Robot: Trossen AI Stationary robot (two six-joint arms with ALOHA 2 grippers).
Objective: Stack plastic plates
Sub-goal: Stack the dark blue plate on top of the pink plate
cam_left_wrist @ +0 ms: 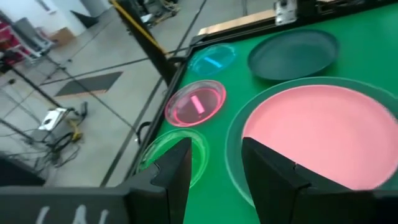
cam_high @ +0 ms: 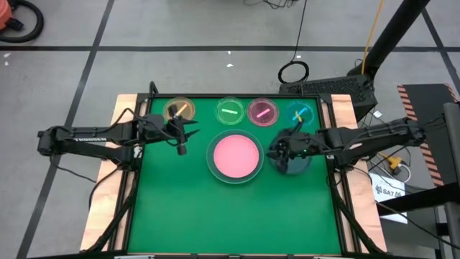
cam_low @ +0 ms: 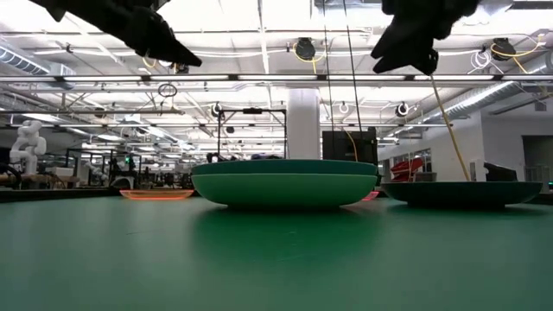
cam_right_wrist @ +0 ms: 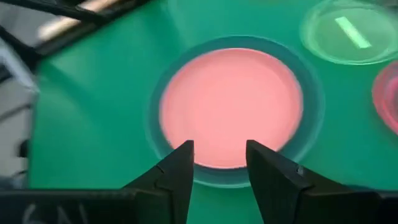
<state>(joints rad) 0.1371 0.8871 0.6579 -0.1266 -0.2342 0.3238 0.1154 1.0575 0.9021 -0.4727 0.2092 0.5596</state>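
Your right pincer point(cam_high: 277, 152) is open and holding nothing, hovering above the dark teal plate point(cam_high: 295, 162), with the pink plate point(cam_high: 235, 156) stack just beside it mid-bench. Your left pincer point(cam_high: 184, 135) hangs open and empty too, near the small amber plate point(cam_high: 178, 110) in the back row.

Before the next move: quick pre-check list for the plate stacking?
1. Pink plate seated in the centre stack: ok.
2. Dark teal plate apart from the stack, not yet stacked: ok; partly under the right arm from above.
3. Right gripper open, holding nothing: ok.
4. Left gripper open, holding nothing, raised near the amber plate: ok.
5. Four small plates in the back row, apart from each other: ok.
6. Which plates lie beneath the pink one: cannot tell.
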